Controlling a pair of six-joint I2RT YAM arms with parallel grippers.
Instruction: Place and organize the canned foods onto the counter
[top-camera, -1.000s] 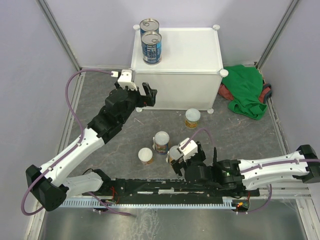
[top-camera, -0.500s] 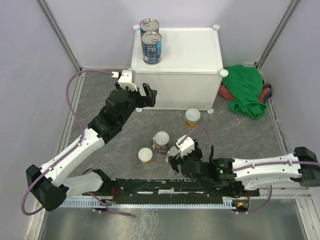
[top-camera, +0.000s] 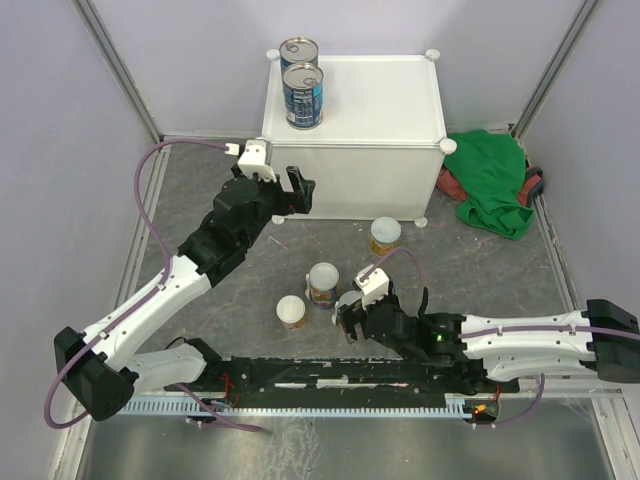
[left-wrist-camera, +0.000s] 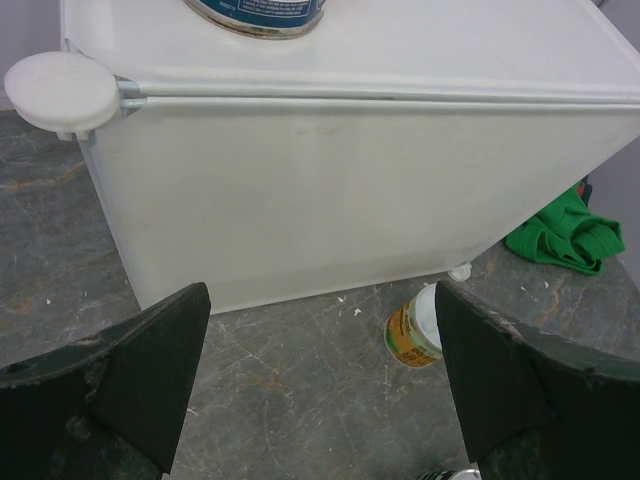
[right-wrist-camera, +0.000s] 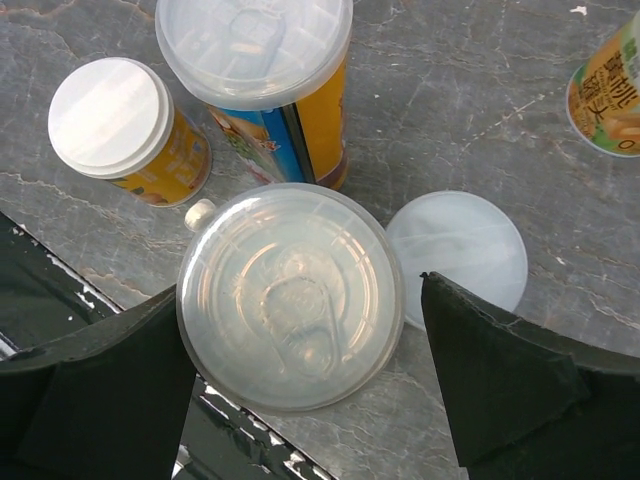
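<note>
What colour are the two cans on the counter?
Both cans are dark blue with silver tops; the top external view shows it best.

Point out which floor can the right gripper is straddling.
The clear-lidded can framed between the fingers of the right gripper; the taller yellow-and-blue can and the white-capped can stand outside them.

Left wrist view's top edge crops the blue can (left-wrist-camera: 255, 12).

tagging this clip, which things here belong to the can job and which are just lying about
Job: white counter; two dark blue cans on it; four pale-lidded cans not yet on it.
Lying about: green cloth; reddish item beside it.
</note>
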